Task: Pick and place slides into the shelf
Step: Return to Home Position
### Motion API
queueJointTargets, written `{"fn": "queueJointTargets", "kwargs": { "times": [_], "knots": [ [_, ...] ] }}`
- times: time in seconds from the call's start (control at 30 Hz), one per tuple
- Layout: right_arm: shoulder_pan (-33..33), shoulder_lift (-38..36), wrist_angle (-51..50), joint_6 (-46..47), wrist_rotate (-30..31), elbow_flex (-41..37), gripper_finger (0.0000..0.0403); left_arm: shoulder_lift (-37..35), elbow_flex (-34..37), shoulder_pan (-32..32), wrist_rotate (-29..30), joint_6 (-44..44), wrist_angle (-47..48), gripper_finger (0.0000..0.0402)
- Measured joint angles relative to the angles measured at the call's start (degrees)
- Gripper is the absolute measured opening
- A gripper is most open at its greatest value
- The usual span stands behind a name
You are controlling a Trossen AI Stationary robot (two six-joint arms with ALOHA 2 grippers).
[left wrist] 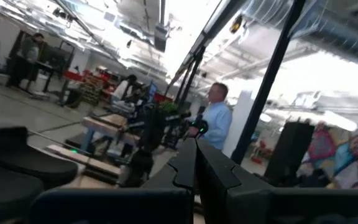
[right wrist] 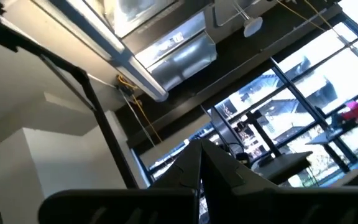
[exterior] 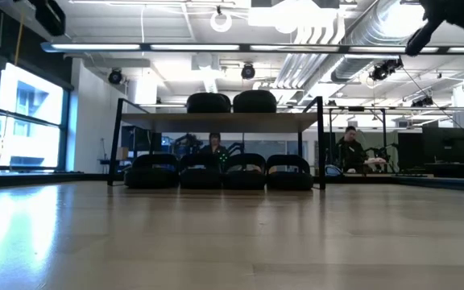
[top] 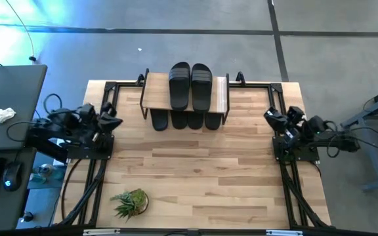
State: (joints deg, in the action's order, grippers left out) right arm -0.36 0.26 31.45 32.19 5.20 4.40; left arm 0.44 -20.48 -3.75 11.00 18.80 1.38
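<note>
The shelf (top: 155, 94) stands at the middle of the table's far edge. Two black slides (top: 190, 85) lie side by side on its wooden top, also seen in the low view (exterior: 230, 102). Several more slides (exterior: 220, 171) stand in a row under the top plank, their ends showing (top: 186, 120). My left gripper (top: 113, 121) is drawn back at the table's left edge, shut and holding nothing (left wrist: 194, 168). My right gripper (top: 270, 117) is drawn back at the right edge, also shut and holding nothing (right wrist: 201, 168). Both point slightly upward, away from the slides.
A small potted plant (top: 130, 202) sits near the table's front left. The bare wooden tabletop (top: 195, 170) spreads between the arms. A dark desk (top: 5, 85) with a mouse and keyboard stands left of the table. People (left wrist: 216, 118) show in the room beyond.
</note>
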Motion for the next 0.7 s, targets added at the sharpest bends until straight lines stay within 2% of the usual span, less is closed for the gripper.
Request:
{"fn": "queueJointTargets", "kwargs": {
  "times": [0.2, 0.43, 0.57, 0.7],
  "knots": [
    [0.0, 0.0, 1.5, 3.8, 0.9, -3.9, 0.0000, -0.1, 8.5, 0.0, -0.1, 4.6, -9.2, 0.0000],
    [0.0, 0.0, -0.8, 5.9, 0.8, -3.8, 0.0000, -0.1, 16.8, 0.0, -0.5, 7.5, -19.6, 0.0000],
    [0.0, 0.0, -3.1, 6.6, 0.3, -3.8, 0.0000, -0.1, 19.6, 0.0, -0.5, 8.9, -21.7, 0.0000],
    [0.0, 0.0, -5.8, 6.6, 0.1, -3.8, 0.0000, 0.1, 20.0, 0.0, -0.5, 10.2, -18.8, 0.0000]
  ]
}}
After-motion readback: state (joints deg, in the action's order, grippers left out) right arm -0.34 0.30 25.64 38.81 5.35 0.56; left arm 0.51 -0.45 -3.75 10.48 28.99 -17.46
